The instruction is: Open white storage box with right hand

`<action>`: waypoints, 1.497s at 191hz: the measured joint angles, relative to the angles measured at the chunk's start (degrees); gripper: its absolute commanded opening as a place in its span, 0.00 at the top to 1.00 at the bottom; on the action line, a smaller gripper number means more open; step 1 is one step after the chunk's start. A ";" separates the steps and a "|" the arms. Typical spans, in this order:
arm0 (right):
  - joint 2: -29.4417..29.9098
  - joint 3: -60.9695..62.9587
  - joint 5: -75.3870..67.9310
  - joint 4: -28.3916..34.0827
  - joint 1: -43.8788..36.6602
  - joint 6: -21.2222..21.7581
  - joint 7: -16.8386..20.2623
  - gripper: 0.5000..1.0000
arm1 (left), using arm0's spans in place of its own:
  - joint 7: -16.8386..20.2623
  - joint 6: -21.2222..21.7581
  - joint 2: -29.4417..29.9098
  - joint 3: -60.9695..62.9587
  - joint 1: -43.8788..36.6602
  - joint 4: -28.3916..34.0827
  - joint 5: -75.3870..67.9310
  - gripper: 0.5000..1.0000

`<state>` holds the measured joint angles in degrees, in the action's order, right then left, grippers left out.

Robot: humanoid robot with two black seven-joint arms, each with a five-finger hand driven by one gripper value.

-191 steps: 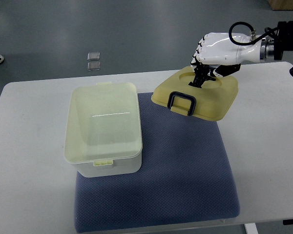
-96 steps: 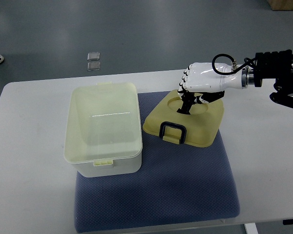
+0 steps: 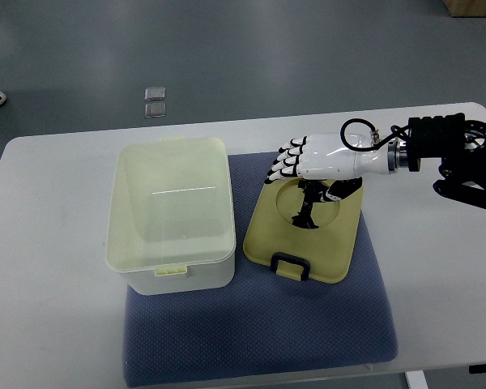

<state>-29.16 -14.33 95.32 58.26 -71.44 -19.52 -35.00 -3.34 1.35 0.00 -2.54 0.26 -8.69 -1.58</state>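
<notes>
- My right hand [image 3: 312,162] sits right of centre, over the top edge of the lid [image 3: 304,235]; fingers look loosened, thumb touching the lid.
- The lid lies flat on the blue mat [image 3: 308,324], dark handle [image 3: 290,262] toward the bottom.
- The white storage box [image 3: 170,215] stands open, left of centre, just beside the lid.

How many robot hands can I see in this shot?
1. The right hand reaches in from the right, over the yellow lid on the blue mat. The left one is out of view.
</notes>
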 measured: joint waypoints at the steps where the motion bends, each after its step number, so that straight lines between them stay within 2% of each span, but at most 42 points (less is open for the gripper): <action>1: 0.01 0.00 -0.07 0.00 0.00 0.00 0.00 0.15 | 0.00 0.00 0.00 0.00 0.00 0.00 0.00 0.00; 39: -1.32 -0.04 -2.54 0.01 -1.16 0.49 0.00 0.16 | 0.00 -0.01 0.00 0.00 0.00 0.00 0.00 0.00; 57: -2.78 0.01 -5.23 0.13 -2.61 2.39 0.00 0.16 | 0.00 -0.01 0.00 0.00 0.00 0.00 0.00 0.00; 68: -3.40 0.44 -6.85 0.17 -3.37 6.07 0.00 0.16 | 0.00 -0.01 0.00 0.00 0.00 0.00 0.00 0.00; 91: -4.93 3.68 -12.02 0.17 -4.45 19.19 0.02 0.16 | 0.00 -0.01 0.00 0.00 0.00 0.00 0.00 0.00; 100: -5.23 5.73 -14.53 0.09 -4.45 23.10 0.02 0.16 | 0.00 -0.01 0.00 0.00 0.00 0.00 0.00 0.00; 112: -5.63 8.55 -18.48 -0.13 -4.22 26.77 0.37 0.16 | 0.00 -0.01 0.00 0.00 0.01 0.00 0.00 0.00; 129: -5.86 12.11 -27.07 -1.18 -3.52 29.72 3.41 0.15 | 0.00 -0.01 0.00 0.00 0.00 0.00 0.00 0.00; 161: -4.14 15.04 -47.77 -4.04 -1.62 30.51 9.37 0.15 | 0.00 0.00 0.00 0.00 0.00 0.00 0.00 0.00; 207: 0.40 21.76 -78.19 -7.94 3.68 30.42 13.79 0.15 | 0.00 0.01 0.00 0.00 0.00 0.00 0.00 0.00; 250: 6.79 28.67 -94.09 -12.26 10.33 31.00 18.13 0.14 | 0.00 0.01 0.00 0.00 -0.01 0.00 0.00 0.00; 286: 10.81 35.84 -104.45 -15.32 14.68 30.88 24.84 0.14 | 0.00 0.01 0.00 0.00 0.00 0.00 0.00 0.00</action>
<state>-18.35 21.51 -9.13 42.95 -56.75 11.37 -10.16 -3.34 1.36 0.00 -2.55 0.26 -8.68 -1.58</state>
